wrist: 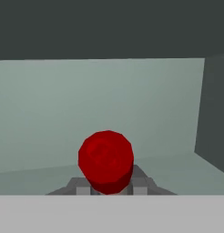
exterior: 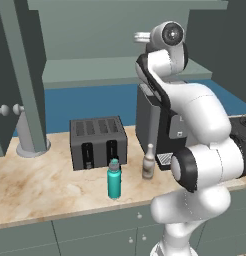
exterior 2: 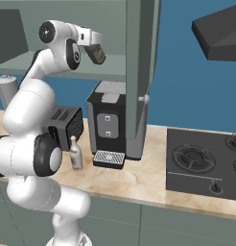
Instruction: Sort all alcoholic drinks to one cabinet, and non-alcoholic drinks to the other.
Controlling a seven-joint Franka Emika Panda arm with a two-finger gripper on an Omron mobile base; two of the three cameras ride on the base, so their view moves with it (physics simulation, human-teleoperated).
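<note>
My gripper (wrist: 109, 186) is shut on the dark grey bottle's neck, and its red cap (wrist: 106, 161) sits just above my fingertips, facing the pale inside of an upper cabinet (wrist: 132, 104). From the right base camera the gripper (exterior 2: 92, 45) is high up at the cabinet shelf (exterior 2: 115, 65), with the dark bottle (exterior 2: 97, 54) tilted in it. The teal flask (exterior: 114, 180) with its grey cap stands upright near the counter's front edge. The pale cream bottle (exterior: 149, 162) stands upright to its right, in front of the coffee machine (exterior 2: 108, 122); the right base view also shows this cream bottle (exterior 2: 76, 153).
A dark toaster (exterior: 97, 142) sits behind the teal flask. An open cabinet door (exterior 2: 139, 72) hangs right of the gripper, and another door (exterior: 17, 75) stands at the left. A stove (exterior 2: 206, 166) with a hood (exterior 2: 218, 36) lies further right. My arm (exterior: 195, 115) rises over the counter edge.
</note>
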